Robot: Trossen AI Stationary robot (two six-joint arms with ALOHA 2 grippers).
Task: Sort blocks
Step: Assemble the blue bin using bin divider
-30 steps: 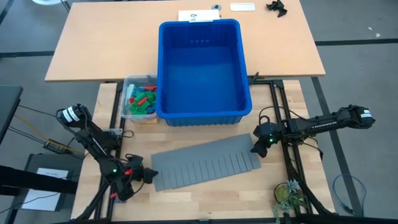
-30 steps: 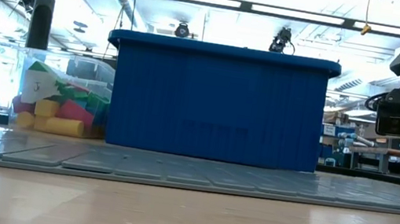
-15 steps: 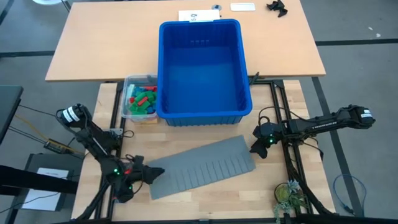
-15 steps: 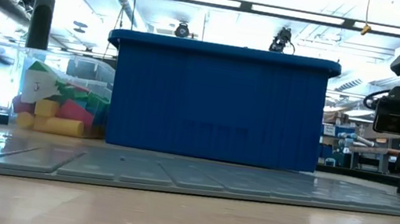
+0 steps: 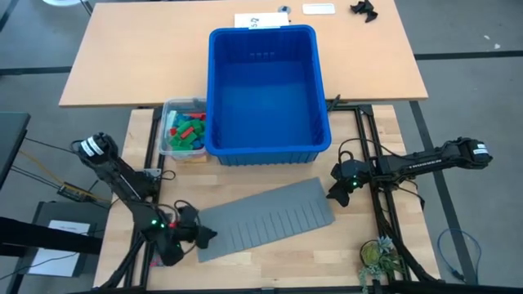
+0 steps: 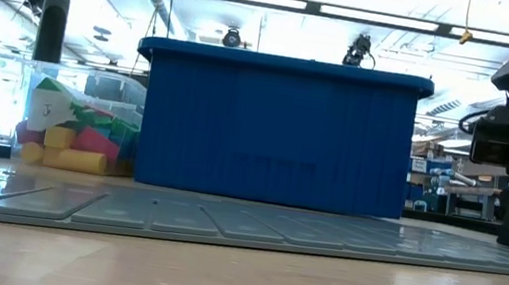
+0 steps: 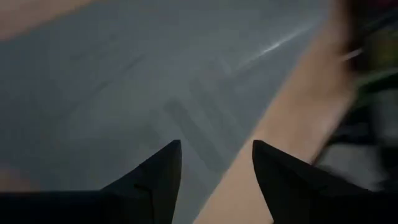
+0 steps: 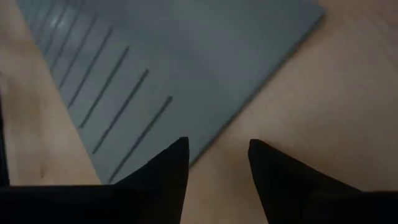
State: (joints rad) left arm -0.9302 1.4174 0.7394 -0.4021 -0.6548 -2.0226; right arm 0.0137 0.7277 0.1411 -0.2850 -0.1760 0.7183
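Note:
The blocks (image 5: 186,129), red, green, blue and yellow, lie heaped in a small clear tub (image 5: 166,145) against the left wall of the big blue bin (image 5: 265,152); the low view shows them too (image 6: 83,142). A grey slotted mat (image 5: 265,214) lies flat on the table in front of the bin. My left gripper (image 5: 204,237) hangs open above the mat's left end (image 7: 124,93), raised well off it. My right gripper (image 5: 331,196) stands open low over the mat's right edge (image 8: 186,74), with nothing between its fingers.
A second, lighter table (image 5: 147,57) adjoins the far side, with papers (image 5: 261,20) and a small dark object (image 5: 364,10) on it. A small plant (image 5: 380,255) stands at the near right corner. Black frame rails (image 5: 365,139) run along both sides of the table.
My left gripper has risen from the mat's left end and drifted a little toward the near edge. The mat has slid and turned on the table: its left end has gone toward the near edge, and its right end has drawn back from under my right gripper.

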